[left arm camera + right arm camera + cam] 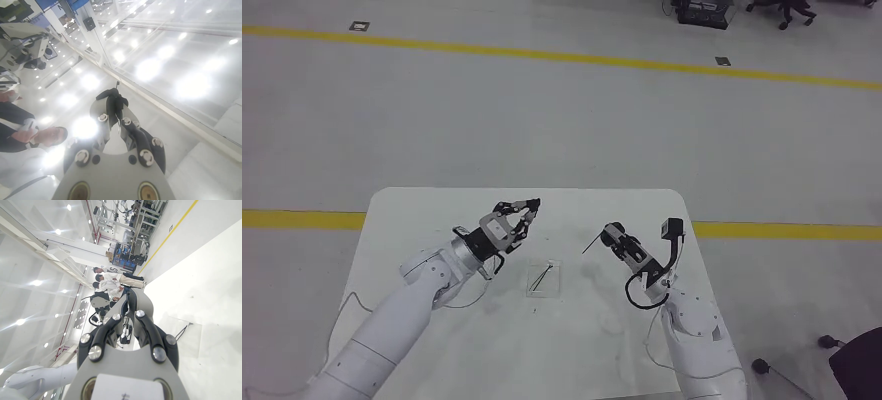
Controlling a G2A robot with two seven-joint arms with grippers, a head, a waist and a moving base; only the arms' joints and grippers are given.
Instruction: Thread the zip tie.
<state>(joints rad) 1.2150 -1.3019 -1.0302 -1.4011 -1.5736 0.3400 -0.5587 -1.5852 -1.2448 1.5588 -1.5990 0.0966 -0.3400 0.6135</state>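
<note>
- Top view: we see the left gripper and the right gripper apart above the table; a thin black strip projects from the right one's closed tips.
- Left wrist view: we see the fingers pinching the zip tie, its head past them.
- Right wrist view: we note a clear bag of ties lying on the table.

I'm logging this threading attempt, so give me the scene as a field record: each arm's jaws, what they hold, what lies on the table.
Left gripper: over the table, jaws shut on left-held zip tie, its head end poking past the tips
Right gripper: jaws shut on right-held zip tie, a thin strip sticking out
Threading: not done, the two held ties are apart
Table surface: clear bag with loose zip tie on or in it
</note>
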